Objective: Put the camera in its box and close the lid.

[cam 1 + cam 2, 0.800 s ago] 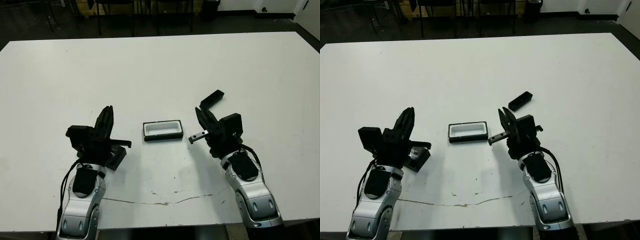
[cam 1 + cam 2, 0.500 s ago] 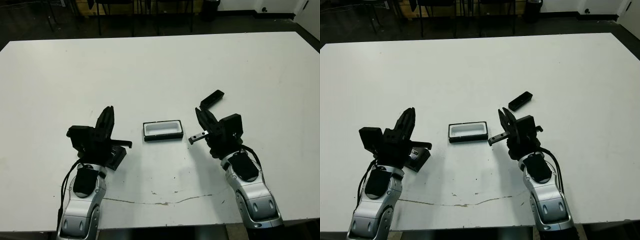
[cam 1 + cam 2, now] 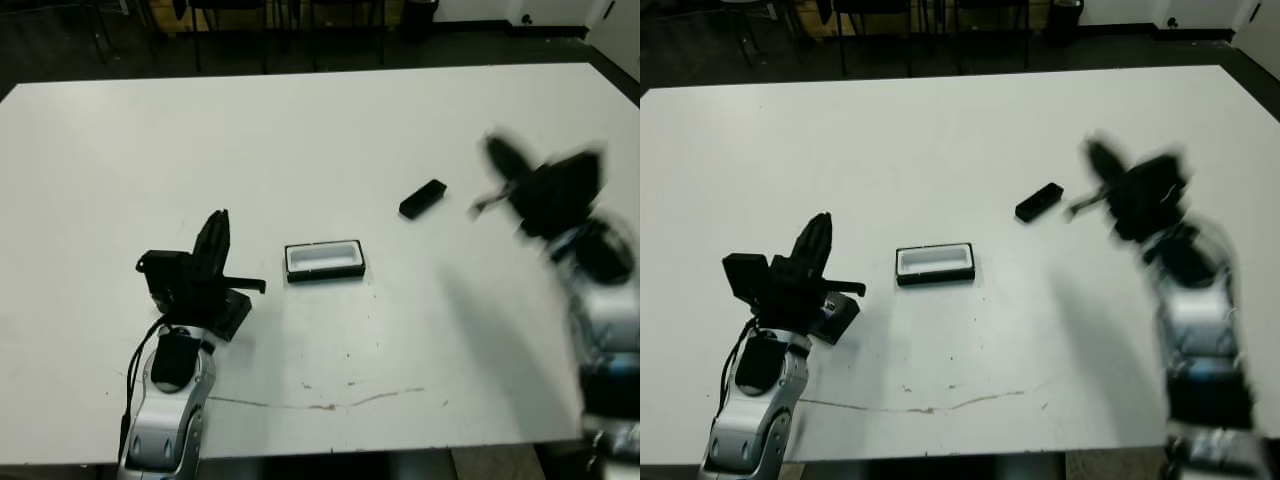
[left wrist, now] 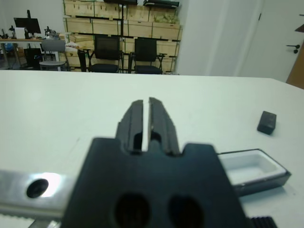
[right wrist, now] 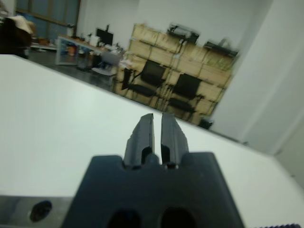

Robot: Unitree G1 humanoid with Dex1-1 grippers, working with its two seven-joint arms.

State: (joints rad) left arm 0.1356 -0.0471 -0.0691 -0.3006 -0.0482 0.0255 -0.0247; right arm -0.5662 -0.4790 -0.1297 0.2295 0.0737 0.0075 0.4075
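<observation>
While I look down from the head camera, I see my left gripper [image 3: 215, 240] low over the white surface [image 3: 300, 130]. Its two black fingers [image 4: 142, 121] are pressed close together, with only a thin slit between them, and they pinch nothing.

My right gripper [image 3: 505, 160] is a blurry smear in the head views. In its own wrist view its fingers [image 5: 153, 133] are also pressed almost together and hold nothing. That wrist view shows only bare surface and a room with chairs [image 5: 164, 88] and shelves far behind.

The box [image 3: 324, 260] sits open, just to the right of my left gripper and a little way off from it. I can see its white inside and black walls. It looks empty.

The camera [image 3: 422, 198] lies flat on the surface, apart from the box. It is just to the left of my right gripper, near it but not touching. From my left gripper it is far off to the right, past the box.

A black thing lies right beside my left gripper, partly hidden under it. I think it is the lid [image 3: 230, 312], but I cannot tell for sure.
</observation>
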